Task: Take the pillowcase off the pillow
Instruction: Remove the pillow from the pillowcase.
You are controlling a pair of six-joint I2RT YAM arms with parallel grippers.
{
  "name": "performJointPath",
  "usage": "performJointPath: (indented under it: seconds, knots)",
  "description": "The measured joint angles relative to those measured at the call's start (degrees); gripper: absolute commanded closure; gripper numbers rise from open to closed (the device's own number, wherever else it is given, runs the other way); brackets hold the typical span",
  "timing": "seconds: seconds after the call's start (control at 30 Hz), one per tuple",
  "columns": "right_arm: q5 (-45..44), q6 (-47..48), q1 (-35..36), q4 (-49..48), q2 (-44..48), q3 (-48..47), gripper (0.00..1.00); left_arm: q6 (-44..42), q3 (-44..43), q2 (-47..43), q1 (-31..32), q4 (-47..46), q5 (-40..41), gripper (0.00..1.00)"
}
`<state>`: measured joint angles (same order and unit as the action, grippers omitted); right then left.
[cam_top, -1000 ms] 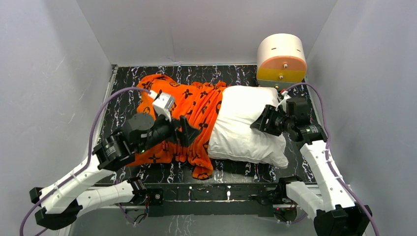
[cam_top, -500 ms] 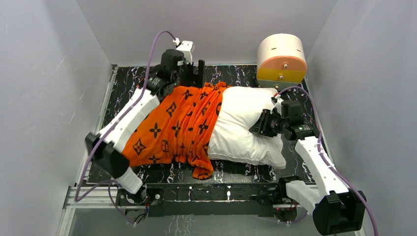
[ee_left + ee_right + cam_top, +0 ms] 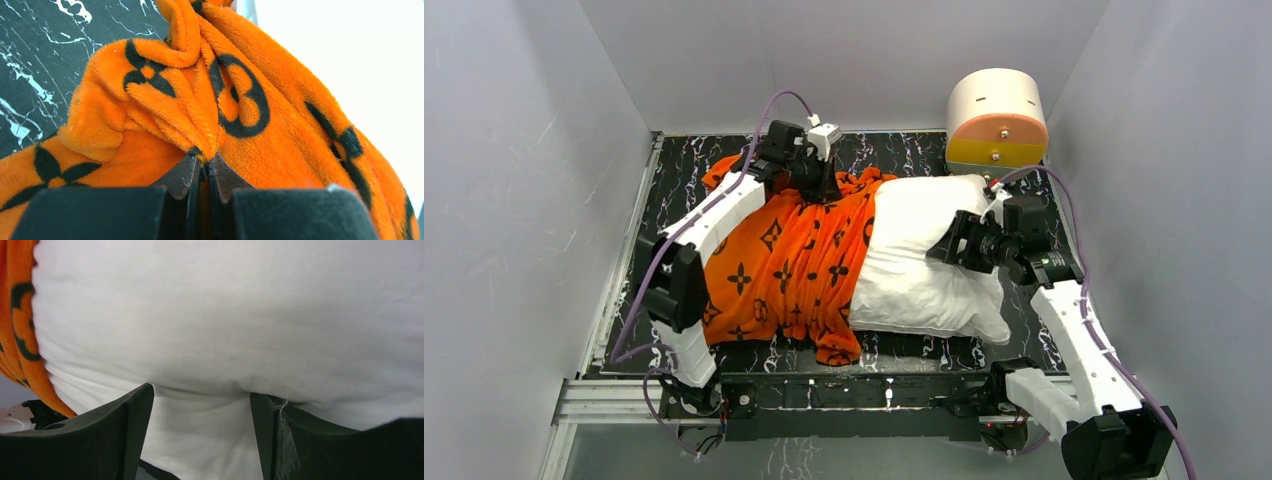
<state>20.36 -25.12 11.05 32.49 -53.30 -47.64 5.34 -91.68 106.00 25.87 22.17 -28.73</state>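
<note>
The orange pillowcase (image 3: 784,260) with dark brown motifs covers the left part of the white pillow (image 3: 919,260), which lies across the black table. At the pillowcase's far edge my left gripper (image 3: 824,185) reaches down. In the left wrist view it (image 3: 205,160) is shut on a bunched fold of the pillowcase (image 3: 280,130), and the pillow (image 3: 350,50) glares white at the upper right. My right gripper (image 3: 944,250) rests on the pillow's right half. Seen from the right wrist, it (image 3: 200,395) stands open and wide, its fingertips pressed into the pillow (image 3: 225,315), with pillowcase (image 3: 20,315) at the left edge.
A round cream box with an orange and yellow drawer front (image 3: 996,118) stands at the back right corner, just behind the pillow. Grey walls close in the black marbled table (image 3: 674,170) on three sides. The arm bases sit on the rail (image 3: 854,395) at the near edge.
My left arm swung from the pillowcase's near side to its far edge, came down and shut on a fold. The right gripper stayed on the pillow and its jaws widened.
</note>
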Motion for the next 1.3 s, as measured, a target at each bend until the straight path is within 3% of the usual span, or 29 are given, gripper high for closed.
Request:
performJointPath:
  seconds: [0.2,0.33,0.47,0.5,0.57,0.67,0.7,0.73,0.9,1.03,1.3]
  knots:
    - [-4.0,-2.4,0.0,3.8,-6.3,-12.8,0.19,0.0,11.1,-12.7,0.3,-5.2,3.1,1.0]
    - [-9.8,-2.9,0.8,3.7,-14.8,-24.3,0.17,0.6,13.9,-17.5,0.7,-5.9,3.9,1.0]
    - [-16.7,-2.7,6.5,4.8,-24.0,-32.9,0.02,0.7,14.6,-19.5,1.3,-6.1,3.9,1.0]
    - [-18.7,-2.8,8.5,4.9,-25.9,-34.2,0.03,0.6,14.8,-19.8,1.3,-6.4,3.8,1.0]
    - [-23.3,-2.9,13.3,4.7,-30.1,-35.7,0.15,0.7,16.0,-20.5,1.4,-7.3,3.8,1.0]
    - [-30.5,-4.9,17.9,3.9,-34.4,-33.9,0.7,0.7,17.2,-21.1,1.3,-8.4,3.9,1.0]
    - [-32.2,-6.0,18.2,2.4,-34.4,-31.5,0.92,0.7,17.4,-21.2,1.3,-8.7,4.0,1.0]
    - [-33.7,-7.4,18.2,0.3,-33.6,-28.6,1.0,0.7,17.7,-21.2,1.4,-9.0,4.1,1.0]
    - [-35.7,-12.8,18.0,-12.1,-20.5,-13.5,1.0,1.3,20.1,-23.1,1.7,-10.2,4.5,1.0]
    - [-38.7,-15.9,18.7,-13.3,-10.8,-8.3,1.0,2.3,20.5,-26.0,3.2,-9.3,8.5,1.0]
    - [-43.7,-20.7,18.7,-14.5,-7.1,-3.3,1.0,5.7,21.1,-30.8,-0.1,-2.9,25.4,1.0]
